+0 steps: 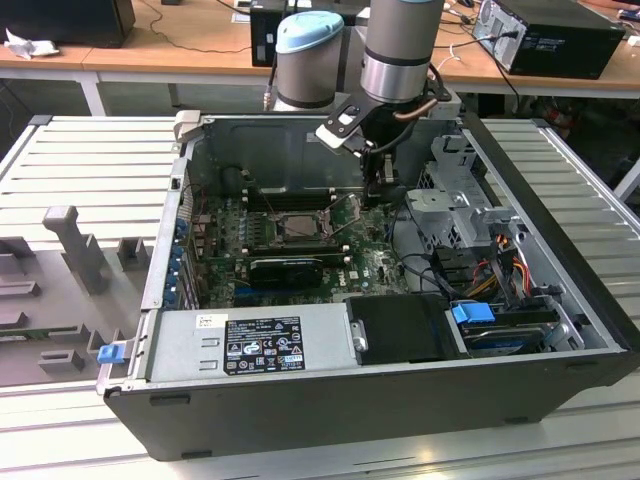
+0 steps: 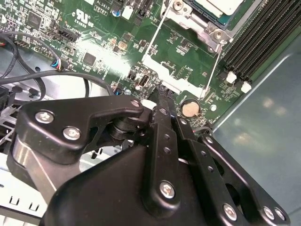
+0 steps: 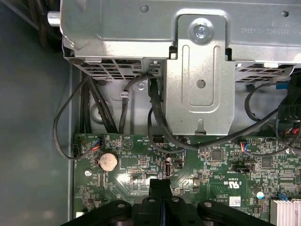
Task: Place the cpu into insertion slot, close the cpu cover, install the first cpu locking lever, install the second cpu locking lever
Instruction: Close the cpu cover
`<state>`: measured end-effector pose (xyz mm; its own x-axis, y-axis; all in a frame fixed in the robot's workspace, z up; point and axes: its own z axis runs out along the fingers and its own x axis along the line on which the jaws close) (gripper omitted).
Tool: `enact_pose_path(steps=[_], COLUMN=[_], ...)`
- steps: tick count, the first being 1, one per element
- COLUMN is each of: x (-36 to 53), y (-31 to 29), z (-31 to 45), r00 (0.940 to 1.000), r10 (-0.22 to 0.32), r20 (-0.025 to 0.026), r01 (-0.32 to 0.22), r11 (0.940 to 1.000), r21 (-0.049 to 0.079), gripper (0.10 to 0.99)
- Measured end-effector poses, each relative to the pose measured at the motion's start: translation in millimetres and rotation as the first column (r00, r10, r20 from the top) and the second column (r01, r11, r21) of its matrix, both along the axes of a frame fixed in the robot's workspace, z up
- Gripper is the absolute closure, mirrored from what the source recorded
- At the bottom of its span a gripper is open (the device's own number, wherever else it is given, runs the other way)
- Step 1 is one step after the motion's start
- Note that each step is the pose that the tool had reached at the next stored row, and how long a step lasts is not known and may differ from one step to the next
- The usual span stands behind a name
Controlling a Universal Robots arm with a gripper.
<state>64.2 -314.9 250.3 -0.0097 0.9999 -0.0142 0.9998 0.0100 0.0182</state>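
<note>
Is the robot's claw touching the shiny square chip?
Apart. In the second wrist view, the gripper, tips shut, hangs over the green board, with bare board plainly lying between it and the cpu.

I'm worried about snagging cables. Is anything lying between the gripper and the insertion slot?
No cable does. In the second wrist view, only green board and the opened cpu cover lie between the gripper and the insertion slot. The black cables run on the gripper's other side.
</note>
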Motion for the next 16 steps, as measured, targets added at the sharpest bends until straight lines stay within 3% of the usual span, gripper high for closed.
enact_pose_path(steps=[7,16], x=[-2.8,-13.1], y=[0.0,0.0], z=[0.0,0.0], r00=[1.0,1.0], r10=[0.0,0.0], r20=[-0.0001,-0.0001], r01=[0.0,0.0], r11=[1.0,1.0], r21=[0.0,0.0], gripper=[0.98,0.98])
